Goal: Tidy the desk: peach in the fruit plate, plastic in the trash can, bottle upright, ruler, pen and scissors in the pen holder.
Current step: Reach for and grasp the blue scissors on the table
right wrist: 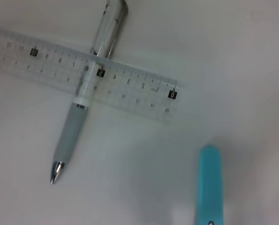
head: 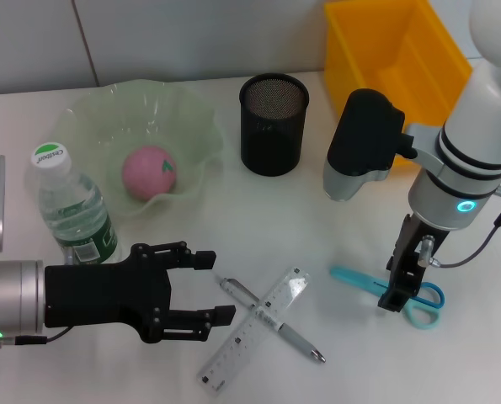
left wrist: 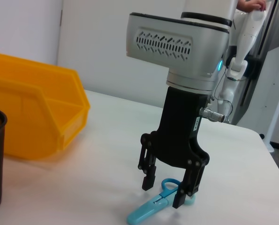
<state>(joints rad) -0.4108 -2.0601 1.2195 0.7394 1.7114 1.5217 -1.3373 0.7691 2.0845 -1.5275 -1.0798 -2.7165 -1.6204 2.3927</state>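
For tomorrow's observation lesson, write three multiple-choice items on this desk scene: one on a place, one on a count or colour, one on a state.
1. Where is the pink peach?
A. in the pale green wavy fruit plate
B. in the yellow bin
C. on the bare desk

2. How many things lie crossed in front of the black mesh pen holder?
A. none
B. two
C. four

3. How is the right gripper?
A. shut on a bottle
B. open over the turquoise-handled scissors
C. out of view

Key: 1 A, the peach sits inside the plate. 2 B, the clear plastic ruler lies across the silver pen. 3 B, the left wrist view shows its fingers apart, straddling the scissors.
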